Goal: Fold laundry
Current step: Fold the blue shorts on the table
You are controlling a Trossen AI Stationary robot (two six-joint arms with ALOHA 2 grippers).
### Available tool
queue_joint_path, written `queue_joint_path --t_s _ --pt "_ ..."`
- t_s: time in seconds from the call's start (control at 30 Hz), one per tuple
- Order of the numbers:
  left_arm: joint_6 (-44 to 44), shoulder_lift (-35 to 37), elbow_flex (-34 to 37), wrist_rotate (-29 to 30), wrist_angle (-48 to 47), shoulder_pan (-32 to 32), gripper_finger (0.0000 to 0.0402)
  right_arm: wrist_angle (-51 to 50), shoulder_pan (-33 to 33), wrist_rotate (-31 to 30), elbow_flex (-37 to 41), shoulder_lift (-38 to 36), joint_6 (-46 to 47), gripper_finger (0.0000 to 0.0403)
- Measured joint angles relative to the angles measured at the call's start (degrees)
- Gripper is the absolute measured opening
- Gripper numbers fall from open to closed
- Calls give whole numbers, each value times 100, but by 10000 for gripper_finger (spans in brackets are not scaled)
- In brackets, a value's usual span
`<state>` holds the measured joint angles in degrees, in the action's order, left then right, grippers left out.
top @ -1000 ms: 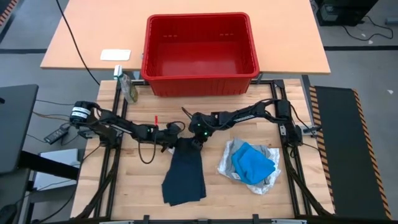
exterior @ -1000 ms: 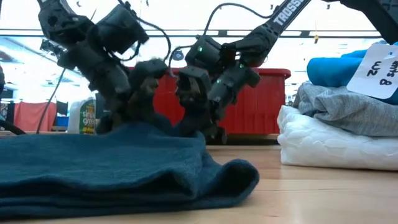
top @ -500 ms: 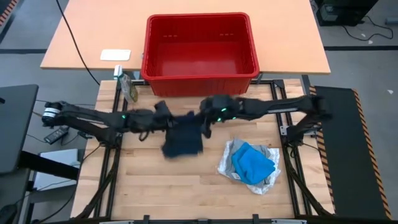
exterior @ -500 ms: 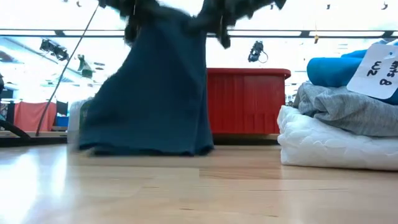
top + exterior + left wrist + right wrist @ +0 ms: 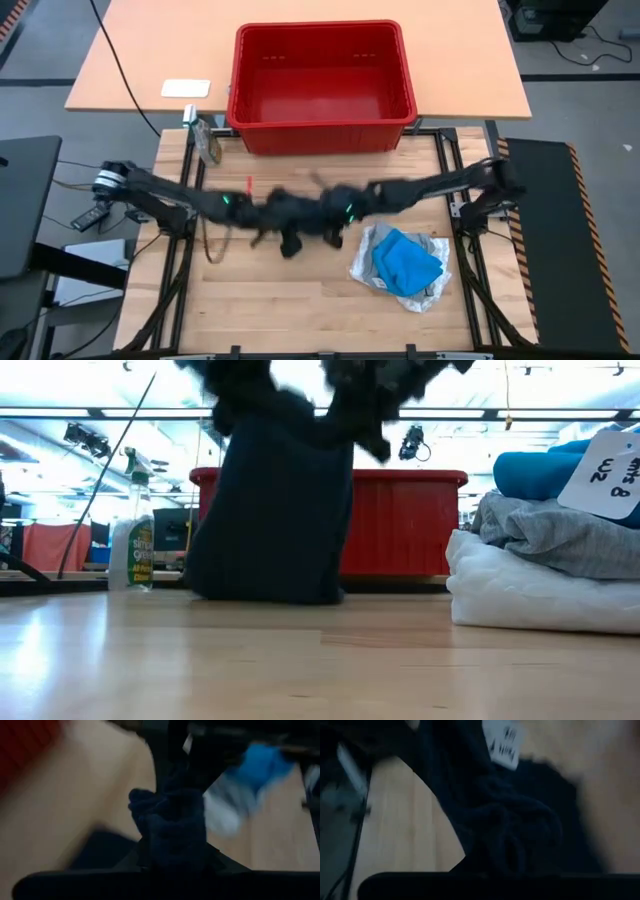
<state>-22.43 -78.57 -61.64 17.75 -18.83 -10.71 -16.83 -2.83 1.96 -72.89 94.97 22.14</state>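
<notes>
- Left gripper (image 5: 262,212) is pinched narrow on a bunched corner of the dark navy soft garment (image 5: 270,510); my left wrist view shows the cloth wadded right between my fingers.
- Right gripper (image 5: 335,213) is clamped tight on the opposite corner of the same cloth; a white label (image 5: 504,742) dangles off the fabric in the right wrist view.
- Big change: a second ago that navy piece lay flat along the wooden table (image 5: 300,300). I've since hoisted it by its top edge, and now both arms are raised over the middle of the table.
- From table height, the garment hangs like a curtain from the two grippers, its lower hem just about meeting the boards.
- My read: this is the lay-over stroke of the fold, hem anchoring first so the upper half can drape across it.
- To my right, well apart from the grippers, the finished stack is unmoved: bright blue folded garment (image 5: 405,260) on the grey garment (image 5: 560,530) on the white lacy garment (image 5: 520,600).
- The red plastic basket (image 5: 322,125) sits at the far edge with nothing visible inside, so I judge navy is the last piece.
</notes>
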Motion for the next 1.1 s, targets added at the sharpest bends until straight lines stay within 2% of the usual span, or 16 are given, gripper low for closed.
queue_joint_path --t_s 0.17,0.23,0.43,0.53,0.6,0.77,0.93,1.1 --pt "-2072 -695 542 -49 231 -708 70 92 -601 315 -19 984 1192 26" --pt "-2584 -842 585 -26 194 -826 70 164 -642 320 -30 1220 1476 26" --pt "-3361 -858 578 436 -444 -588 71 360 -160 503 -39 1455 1719 26" --pt "-3331 -942 559 837 -748 -265 71 376 187 593 -45 1535 1739 26" --pt "-3074 -1035 571 810 -741 -54 71 369 378 661 -31 1584 1714 32" --pt "-3017 -1317 583 635 -831 330 88 -109 640 966 5 1850 1689 108" --pt "-3244 -1293 583 129 -1170 514 145 -457 746 1116 -10 1907 1712 208" --pt "-2920 -771 565 49 -1394 543 203 -500 727 893 -4 1741 2075 288"
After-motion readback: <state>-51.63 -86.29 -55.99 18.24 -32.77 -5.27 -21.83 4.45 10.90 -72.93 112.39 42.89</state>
